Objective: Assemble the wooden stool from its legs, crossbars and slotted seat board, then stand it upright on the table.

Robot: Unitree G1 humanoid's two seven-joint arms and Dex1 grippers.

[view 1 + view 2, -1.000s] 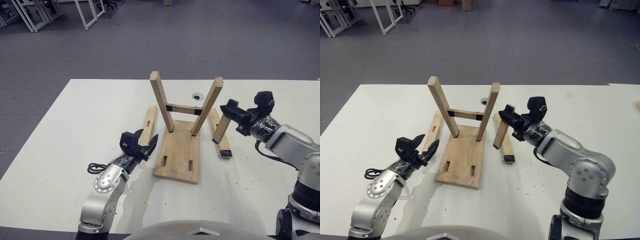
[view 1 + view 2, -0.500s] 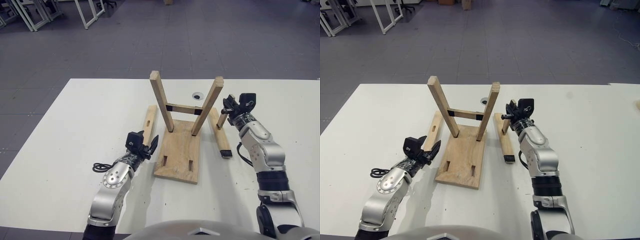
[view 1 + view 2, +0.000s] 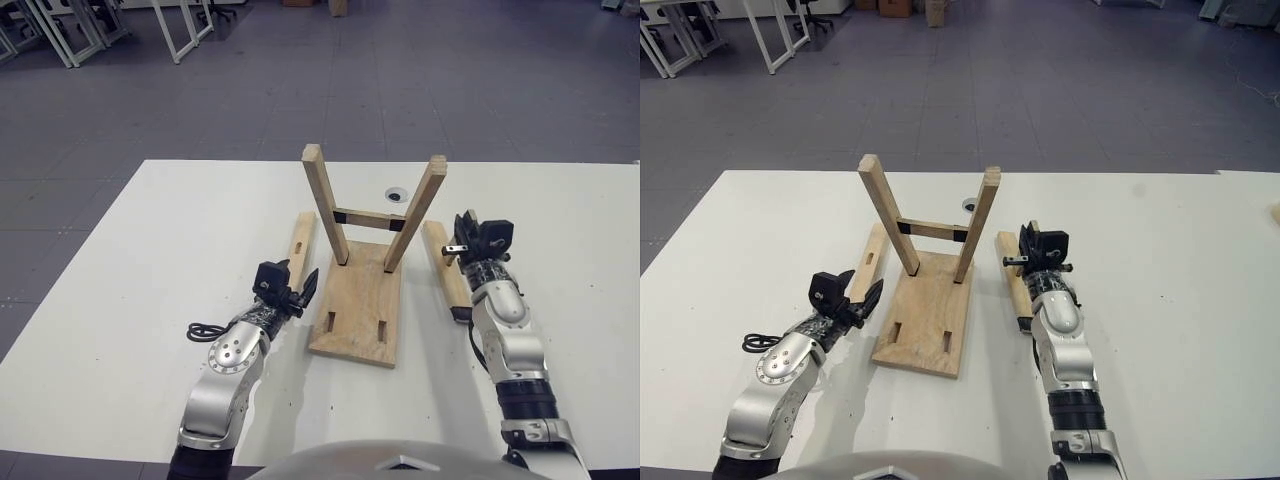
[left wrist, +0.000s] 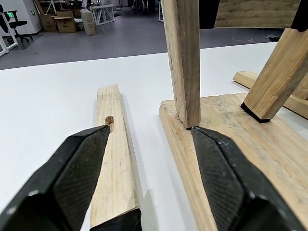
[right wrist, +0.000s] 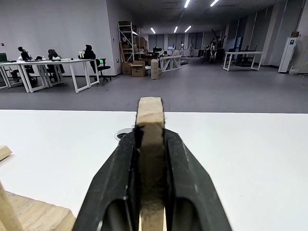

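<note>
Stool (image 3: 358, 295) half-built | left gripper (image 4: 149, 134) spread near loose leg (image 4: 113, 163) | right gripper (image 5: 150, 137) pinching second leg (image 5: 149, 109)

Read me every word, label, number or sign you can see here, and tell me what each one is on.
No text here can be read.
Bare wood, no print: seat board, crossbar, standing legs, leg in the right pincer.
Too small to read: green sign in the room behind.
Blurred: any print on the cardboard boxes.

Lab hall with worktables (image 5: 57, 62), boxes (image 5: 137, 70), strip lights (image 5: 187, 3)
</note>
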